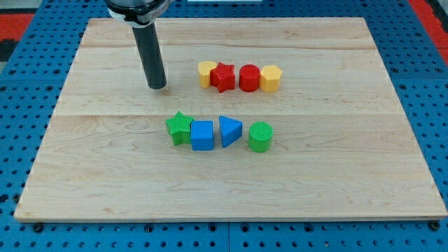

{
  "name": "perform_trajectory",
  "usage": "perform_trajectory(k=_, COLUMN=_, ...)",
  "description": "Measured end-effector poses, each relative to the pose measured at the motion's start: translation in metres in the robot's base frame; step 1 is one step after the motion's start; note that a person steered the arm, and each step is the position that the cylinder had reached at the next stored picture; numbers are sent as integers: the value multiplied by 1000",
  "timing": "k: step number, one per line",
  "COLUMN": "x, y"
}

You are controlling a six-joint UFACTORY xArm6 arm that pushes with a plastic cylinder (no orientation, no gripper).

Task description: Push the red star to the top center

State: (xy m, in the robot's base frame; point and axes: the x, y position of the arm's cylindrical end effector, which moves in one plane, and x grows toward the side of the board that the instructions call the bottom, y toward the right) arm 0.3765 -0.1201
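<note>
You have two rows of blocks on the wooden board [350, 175]. The upper row runs, from the view's left: a yellow heart [205, 73], the red star [223, 77], a red cylinder [249, 78] and a yellow hexagon [271, 78]. All four sit packed side by side, each touching or just beside its neighbour. So the red star is a little above the board's middle, wedged between the yellow heart on its left and the red cylinder on its right.

The lower row holds a green star [180, 127], a blue cube [201, 135], a blue triangle [229, 130] and a green cylinder [260, 136]. The green star and blue cube touch; the green cylinder stands slightly apart at the right end. This row lies well below the red star.

Your rod comes down from the view's top left, nearly upright, and my tip [157, 87] rests on the board to the left of the upper row, near the yellow heart but clearly apart from it. The yellow heart stands between my tip and the red star. The tool is a plain rod with nothing to open or close, and it holds nothing and touches no block.

The board is pale wood with visible grain and plank seams, lying on a blue perforated base [28, 42]. The rod is dark and smooth; the blocks look like ridged, matte plastic.
</note>
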Motion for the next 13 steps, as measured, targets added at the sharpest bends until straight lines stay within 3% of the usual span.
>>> perform_trajectory(k=2, x=46, y=65)
perform_trajectory(k=3, x=46, y=116)
perform_trajectory(k=4, x=46, y=125)
perform_trajectory(k=13, x=-59, y=101)
